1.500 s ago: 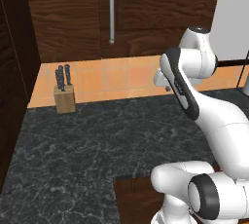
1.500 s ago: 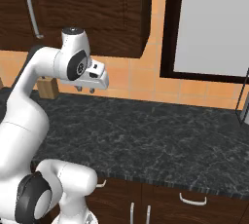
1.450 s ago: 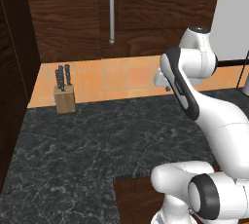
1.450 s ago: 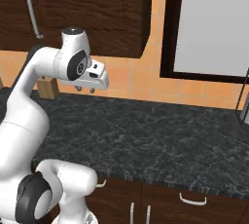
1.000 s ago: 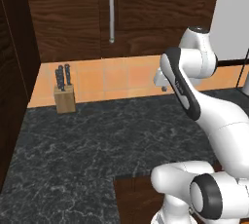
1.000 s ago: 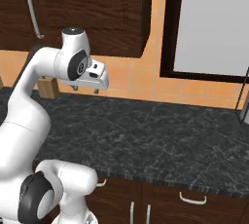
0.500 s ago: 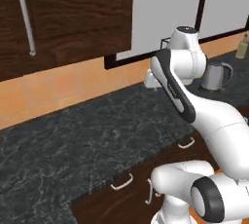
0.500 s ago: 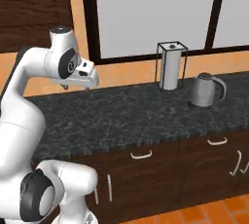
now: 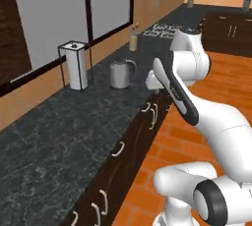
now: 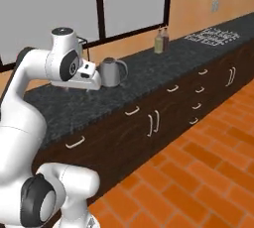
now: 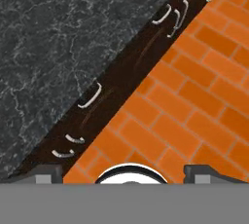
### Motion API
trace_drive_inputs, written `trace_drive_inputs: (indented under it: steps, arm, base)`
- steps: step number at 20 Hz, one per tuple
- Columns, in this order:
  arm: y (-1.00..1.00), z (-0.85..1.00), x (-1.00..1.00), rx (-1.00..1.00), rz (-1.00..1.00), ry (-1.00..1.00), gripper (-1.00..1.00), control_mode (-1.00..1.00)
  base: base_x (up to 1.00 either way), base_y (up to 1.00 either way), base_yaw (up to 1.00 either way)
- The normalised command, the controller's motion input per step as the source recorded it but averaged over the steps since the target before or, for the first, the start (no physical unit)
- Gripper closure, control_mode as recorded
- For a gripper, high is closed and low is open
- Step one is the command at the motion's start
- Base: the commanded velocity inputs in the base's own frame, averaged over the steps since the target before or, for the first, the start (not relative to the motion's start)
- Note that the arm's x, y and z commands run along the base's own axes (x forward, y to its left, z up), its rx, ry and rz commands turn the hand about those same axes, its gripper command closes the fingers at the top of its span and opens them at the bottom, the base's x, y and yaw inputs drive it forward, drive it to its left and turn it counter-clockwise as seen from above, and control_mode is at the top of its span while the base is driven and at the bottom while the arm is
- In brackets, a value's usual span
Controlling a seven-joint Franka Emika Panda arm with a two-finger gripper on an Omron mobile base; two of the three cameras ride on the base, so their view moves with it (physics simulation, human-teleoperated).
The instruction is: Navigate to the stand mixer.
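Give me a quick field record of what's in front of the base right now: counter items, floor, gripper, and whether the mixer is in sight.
counter: dark speckled stone, running along the wall over dark cabinets
kettle: silver, beside the paper towel holder
bottles: two by the window
floor: orange brick
gripper: held over the counter edge, fingertips at the hand view's bottom corners; open or shut unclear
stand mixer: not identifiable in these views
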Motion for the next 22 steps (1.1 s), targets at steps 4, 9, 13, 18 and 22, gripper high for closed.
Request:
trace_drive_inputs:
  steps: [4, 9, 13, 18, 22]
  arm:
    - [0.00, 0.00, 0.00, 0.00, 0.00, 0.00, -1.00, 1.00]
    - [0.00, 0.00, 0.00, 0.00, 0.00, 0.00, -1.00, 1.00]
    - [0.00, 0.00, 0.00, 0.00, 0.00, 0.00, -1.00, 1.00]
    - [0.00, 0.00, 0.00, 0.00, 0.00, 0.00, -1.00, 1.00]
    - [0.00, 0.00, 0.00, 0.00, 0.00, 0.00, -1.00, 1.00]
  base:
    - [0.48, -0.28, -0.76]
    - [0.60, -0.35, -0.71]
    - [0.71, -0.25, -0.68]
    - [0.73, -0.14, -0.59]
    - [0.96, 0.03, -0.65]
